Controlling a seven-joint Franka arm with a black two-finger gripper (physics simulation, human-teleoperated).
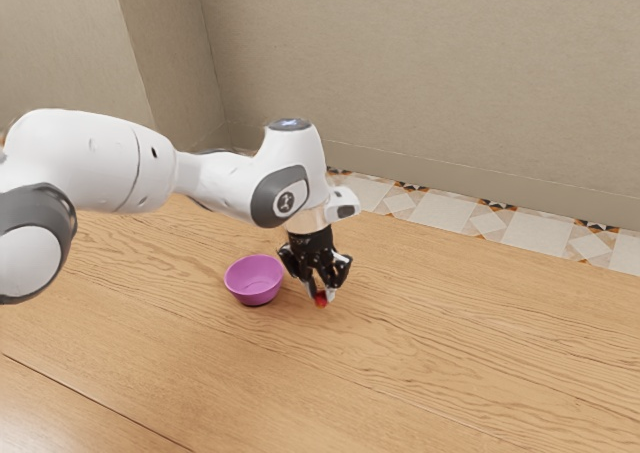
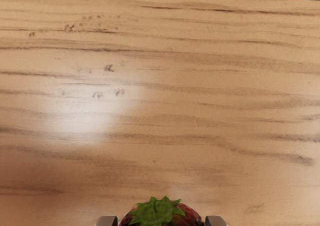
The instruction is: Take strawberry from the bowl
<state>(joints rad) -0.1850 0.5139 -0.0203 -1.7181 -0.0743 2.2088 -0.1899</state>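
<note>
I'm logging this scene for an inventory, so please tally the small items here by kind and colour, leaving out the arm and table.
Purple bowl: 1
Red strawberry with a green leafy top, held in the tool: 1
Total visible: 2

"Robot parts, how many?"
"One arm (image 1: 225,181), one gripper (image 1: 320,294), two fingers (image 2: 107,221)."
"And bowls?"
"One bowl (image 1: 254,291), at the gripper's nine o'clock in the exterior view."
"Anything red?"
"One strawberry (image 1: 321,300), at the gripper's six o'clock there."
"And furniture?"
"One table (image 1: 450,353), spreading across the exterior view's six o'clock side."
</note>
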